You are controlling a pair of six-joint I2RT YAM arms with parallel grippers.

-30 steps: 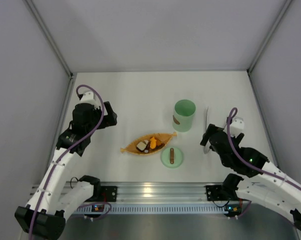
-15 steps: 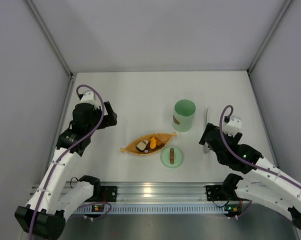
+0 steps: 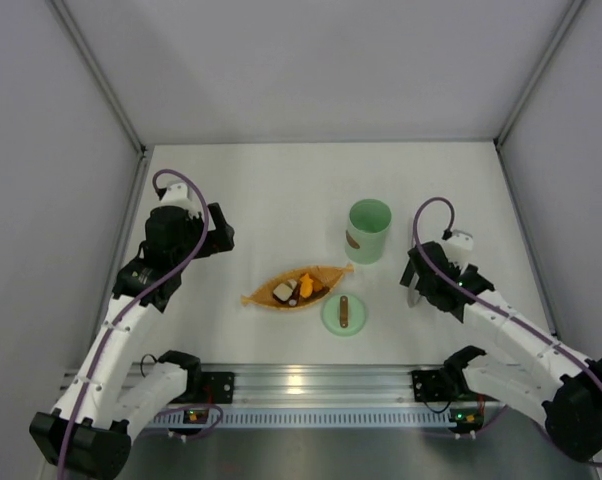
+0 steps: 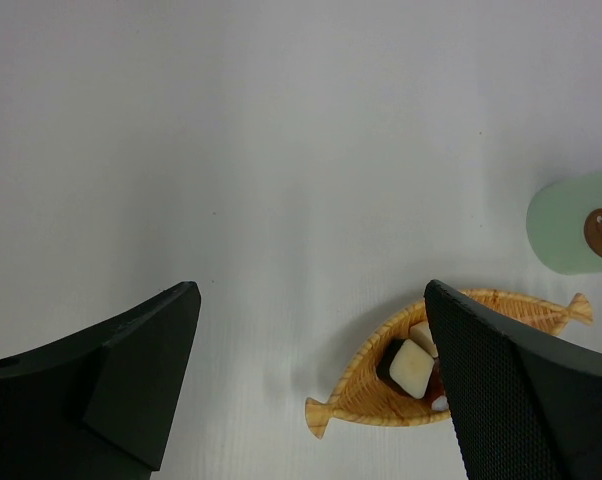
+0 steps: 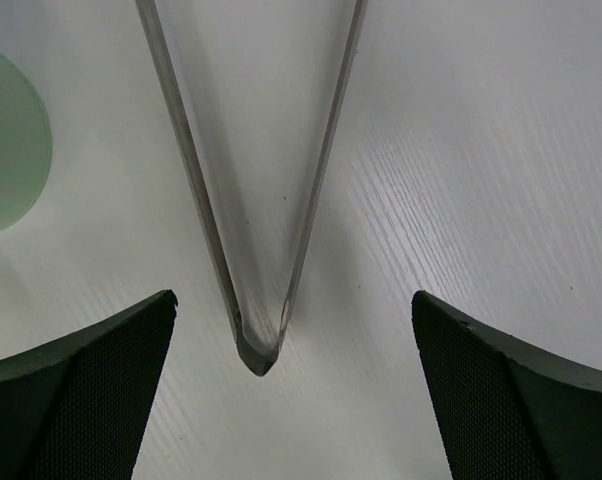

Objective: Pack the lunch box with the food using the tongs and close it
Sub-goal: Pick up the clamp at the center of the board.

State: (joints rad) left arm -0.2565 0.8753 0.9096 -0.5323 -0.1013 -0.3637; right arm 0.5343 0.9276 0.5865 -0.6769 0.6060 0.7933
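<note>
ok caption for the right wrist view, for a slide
Open right gripper framing the joined end of the tongs on the table.

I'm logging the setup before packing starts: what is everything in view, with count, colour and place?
lunch box: one, mint green, uncovered, upright right of centre
lid: one, green with a brown handle, flat by the dish's right end
dish: one, orange, leaf-shaped, table centre
food: a few pieces, orange, brown, white-and-dark, in the dish
tongs: one, pale grey, lying at right
table: one, white
left hand: one, black, open, left of the dish
right hand: one, black, open, straddling the tongs' joint
</note>
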